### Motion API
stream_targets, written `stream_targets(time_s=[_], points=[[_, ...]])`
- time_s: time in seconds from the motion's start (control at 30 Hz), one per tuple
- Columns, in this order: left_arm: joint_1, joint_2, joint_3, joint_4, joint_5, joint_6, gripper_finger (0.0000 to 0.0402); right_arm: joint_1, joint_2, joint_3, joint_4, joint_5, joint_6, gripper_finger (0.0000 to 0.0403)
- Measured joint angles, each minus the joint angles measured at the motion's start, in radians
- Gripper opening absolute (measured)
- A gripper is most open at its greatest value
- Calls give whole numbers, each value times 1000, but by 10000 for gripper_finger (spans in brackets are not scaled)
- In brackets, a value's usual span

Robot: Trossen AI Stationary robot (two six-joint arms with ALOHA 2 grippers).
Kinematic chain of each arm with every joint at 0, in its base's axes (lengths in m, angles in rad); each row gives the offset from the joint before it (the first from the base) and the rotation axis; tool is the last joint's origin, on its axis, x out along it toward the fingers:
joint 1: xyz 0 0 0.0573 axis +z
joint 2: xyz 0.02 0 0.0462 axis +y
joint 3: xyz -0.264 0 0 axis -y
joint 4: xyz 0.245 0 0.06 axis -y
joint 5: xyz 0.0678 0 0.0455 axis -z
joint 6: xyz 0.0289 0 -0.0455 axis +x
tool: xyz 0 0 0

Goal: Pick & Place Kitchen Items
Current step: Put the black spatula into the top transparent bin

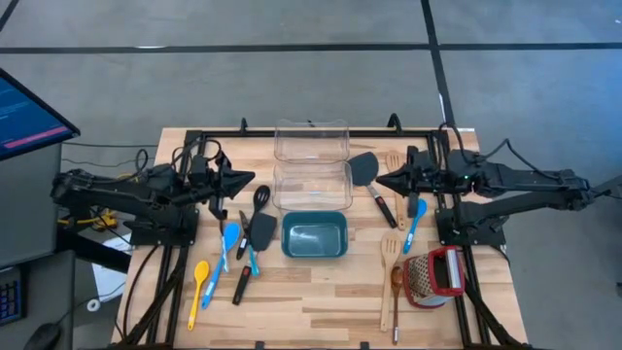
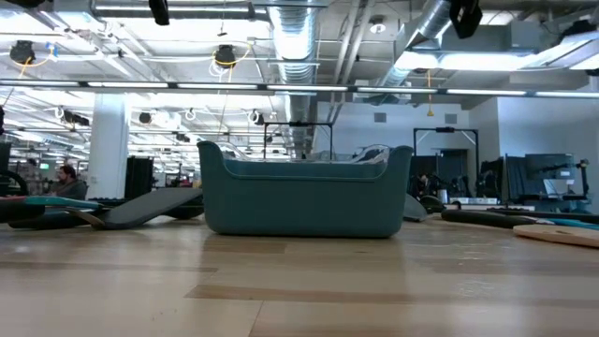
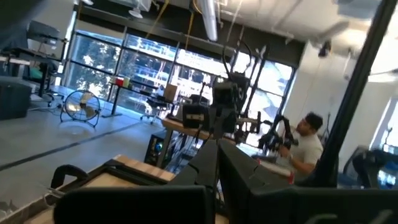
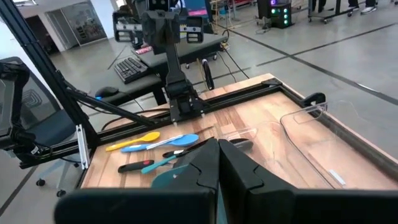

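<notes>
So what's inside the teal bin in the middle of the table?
From above, the teal bin shows only its bare floor; no utensil lies in it. In the low view its near wall hides the interior. Both grippers, left and right, hang shut, clear of it.

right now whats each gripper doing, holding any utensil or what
Left gripper: shut, holding nothing, raised near the table's left side.
Right gripper: shut, holding nothing, raised near the black spatula.

An open-plan robotics lab: exposed ceiling ducts (image 2: 299,37), a concrete floor (image 1: 292,58), other arm rigs (image 3: 280,134) and a seated person (image 3: 308,146).
</notes>
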Motion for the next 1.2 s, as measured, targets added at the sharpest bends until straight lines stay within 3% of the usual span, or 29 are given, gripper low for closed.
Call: stream_targets(time_s=[0.43, 0.6, 0.8, 1.03, 1.2], points=[[47, 107, 11, -6, 24, -23, 2, -85, 67, 56, -38, -1, 38, 0], [114, 147, 56, -54, 118, -20, 2, -119, 118, 181, -250, 0, 50, 0], [189, 175, 82, -171, 131, -20, 2, -166, 205, 297, -516, 0, 184, 0], [198, 179, 83, -168, 131, -21, 2, -216, 301, 311, -718, 0, 322, 0], [198, 179, 83, -168, 131, -21, 2, -243, 392, 311, -739, 0, 306, 0]])
